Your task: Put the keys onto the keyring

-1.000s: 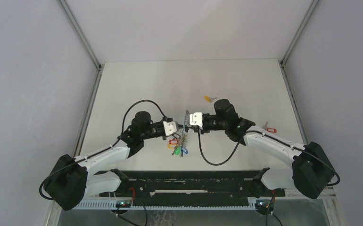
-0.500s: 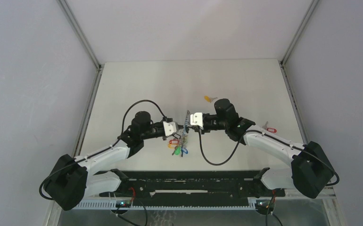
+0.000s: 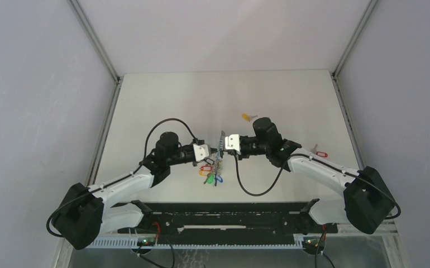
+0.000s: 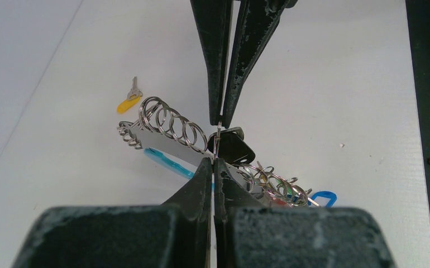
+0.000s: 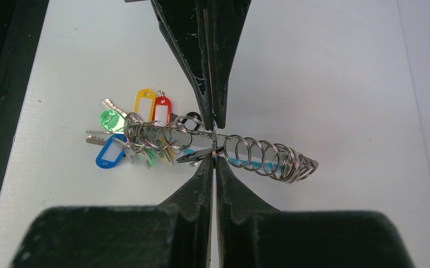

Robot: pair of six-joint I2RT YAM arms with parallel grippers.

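Right gripper: pinched shut on a wire loop of the keyring. Left gripper: clamped likewise, directly opposite. Black-tagged key just beyond its tips. Handling: steady pinches, thread without twisting.

Keyring: silver wire coils over a light-blue band. Tags on it: yellow tag, red tag, green tag, blue tag, black tag. Loose key: silver, yellow tag. Second loose key: red tag. Table: plain white.
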